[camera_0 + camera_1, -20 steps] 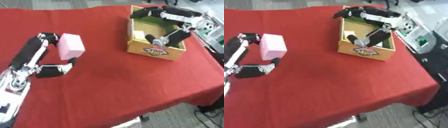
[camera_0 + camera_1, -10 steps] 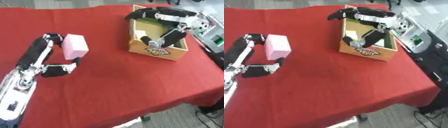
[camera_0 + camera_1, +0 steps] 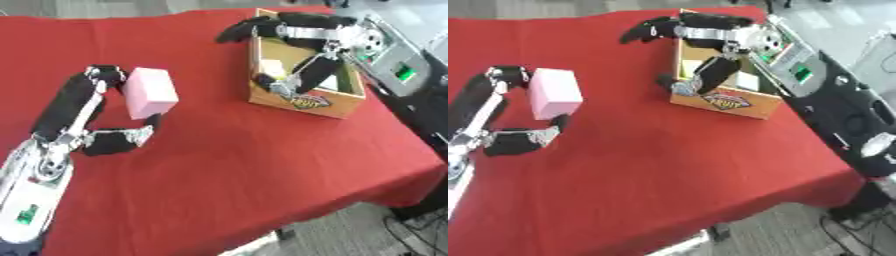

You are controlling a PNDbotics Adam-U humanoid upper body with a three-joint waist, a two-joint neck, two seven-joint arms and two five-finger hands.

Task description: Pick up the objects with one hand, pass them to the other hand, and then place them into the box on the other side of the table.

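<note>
1. Left eye view: the left robot hand (image 3: 92, 117) brackets the pink block (image 3: 150, 92), fingers over its top-left edge and the thumb curled in at its lower corner. That reads as a pinch on the block, which is held above the left of the red counter (image 3: 236, 165), well apart from the box (image 3: 302, 75).
2. The worry here: the thumb touches only the bottom corner. If the carry goes on like this, I judge the block could pivot out and tumble back onto the cloth.
3. The right robot hand (image 3: 289, 55) spans the box, fingers spread over the far-left rim and the thumb above the near-left corner. It holds nothing that I can see.
4. Right eye view: the box (image 3: 719, 100) stands at the counter's right, with pale things (image 3: 696, 67) already inside. The right robot hand (image 3: 710, 52) straddles its near-left wall.
5. The risk on that side: if the hand dips on the way to the handover, the thumb could hook the wall and drag or tip the box toward the counter edge, which lies near.
6. The block (image 3: 555, 93) shows a broad flat face toward us. I judge a handover across this much open cloth leaves plenty of room for a drop if the two hands meet off-centre.
7. The left robot hand (image 3: 500, 125) is held well clear of the cloth.
</note>
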